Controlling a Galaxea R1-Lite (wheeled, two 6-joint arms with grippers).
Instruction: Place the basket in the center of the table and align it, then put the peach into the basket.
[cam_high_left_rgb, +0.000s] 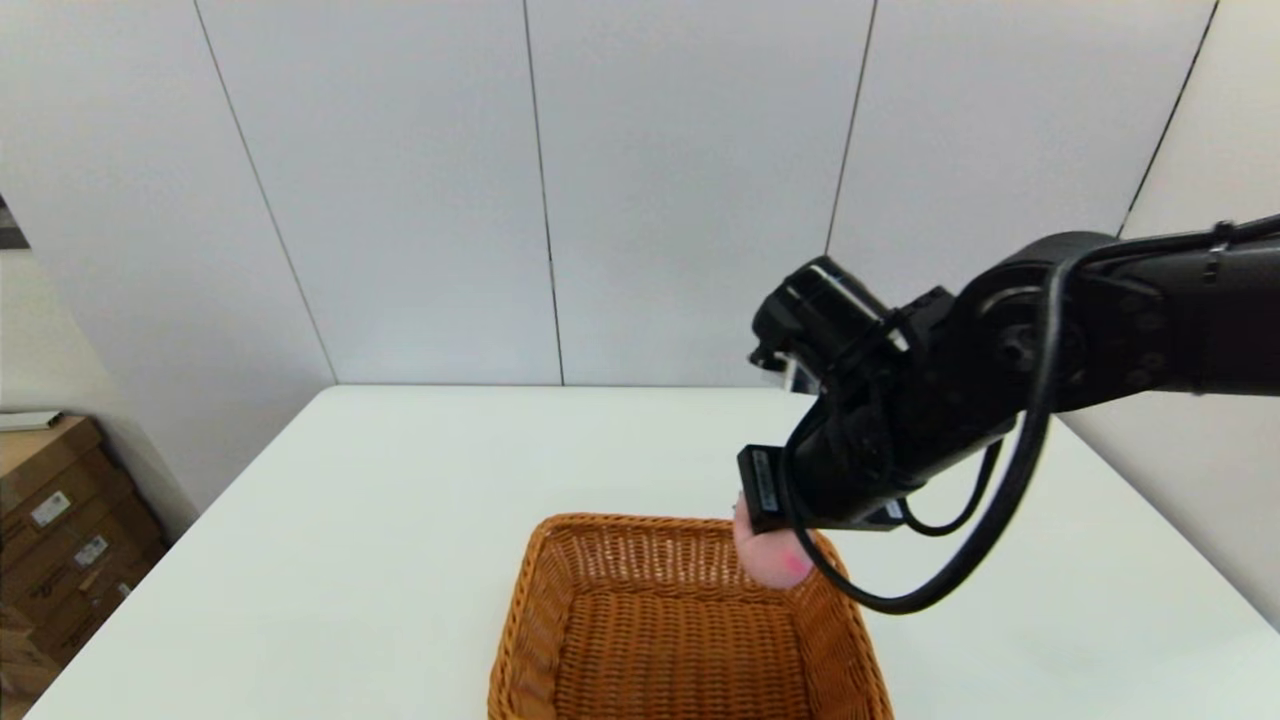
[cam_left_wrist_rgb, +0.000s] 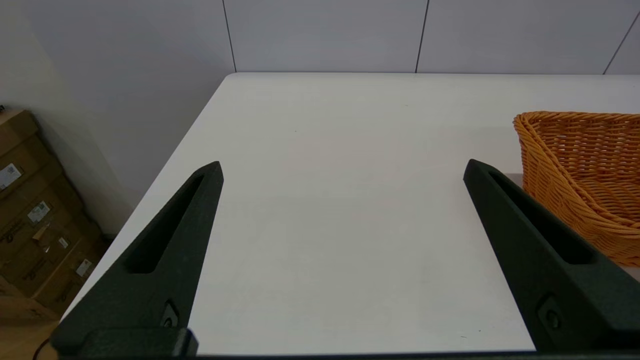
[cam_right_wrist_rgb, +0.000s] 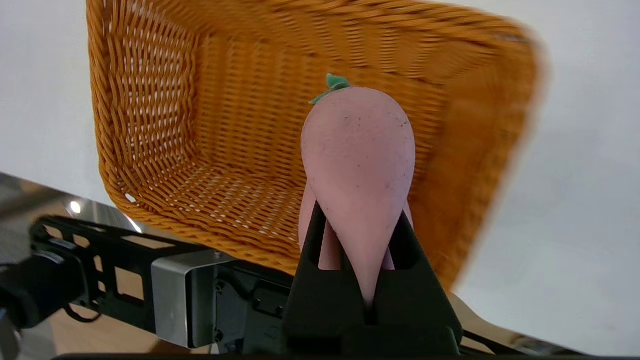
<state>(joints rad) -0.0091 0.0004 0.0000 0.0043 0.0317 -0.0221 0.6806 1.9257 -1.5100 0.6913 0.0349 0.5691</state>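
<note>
Peach (cam_right_wrist_rgb: 358, 160) flesh is seen squeezed between the two black fingers (cam_right_wrist_rgb: 312, 235) of the right gripper (cam_right_wrist_rgb: 358, 220), which are drawn in narrowly against its sides; the fruit bulges out beyond the fingertips, and a small green leaf (cam_right_wrist_rgb: 331, 86) is carried at its far end. Beyond the fingertips lies the basket (cam_right_wrist_rgb: 210, 150), its woven floor and flared walls open toward them. In the head view the right gripper (cam_high_left_rgb: 770, 540) is held above the basket's (cam_high_left_rgb: 680, 620) far right corner, with the peach (cam_high_left_rgb: 772, 556) showing just under the black wrist, over the braided rim. The basket rests on the table (cam_high_left_rgb: 400, 520), at its near edge.

Fingers (cam_left_wrist_rgb: 175, 240) of the left gripper (cam_left_wrist_rgb: 345, 172) are spread wide with nothing between them, only the bare table (cam_left_wrist_rgb: 340, 210) being seen between and beyond them. The basket (cam_left_wrist_rgb: 585, 175) stands just outside the right-hand finger, apart from it. Cardboard boxes (cam_left_wrist_rgb: 30, 220) are stacked on the floor beside the table, outside the other finger.
</note>
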